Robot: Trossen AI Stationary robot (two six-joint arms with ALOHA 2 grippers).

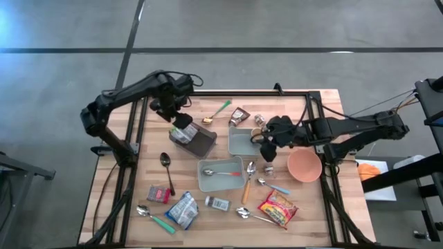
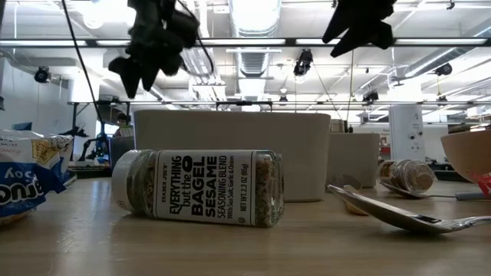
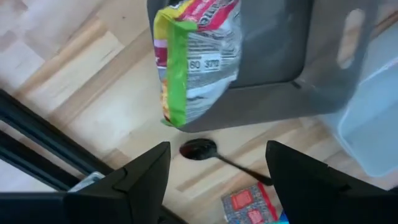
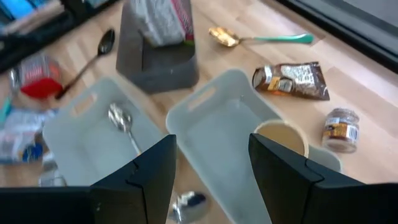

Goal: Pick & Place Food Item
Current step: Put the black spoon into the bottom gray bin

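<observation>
A snack bag [image 3: 196,56], green, yellow and red, lies in the dark grey bin [image 3: 280,56] with one end sticking out over the bin's rim. In the high view the bag [image 1: 182,131] and the bin [image 1: 202,144] sit left of the table's middle. My left gripper [image 3: 217,171] hangs open above them, pointing down, with nothing between its fingers; it also shows in the high view [image 1: 174,116]. My right gripper [image 4: 211,168] stands open over a light grey tray [image 4: 217,130], slanting down, holding nothing.
A second light tray [image 1: 220,174] holds a spoon. An orange bowl [image 1: 304,166] stands at the right. A seasoning jar [image 2: 199,188], a red noodle packet [image 1: 278,209], a blue bag [image 1: 182,209], a brown packet [image 4: 289,79] and several spoons lie around.
</observation>
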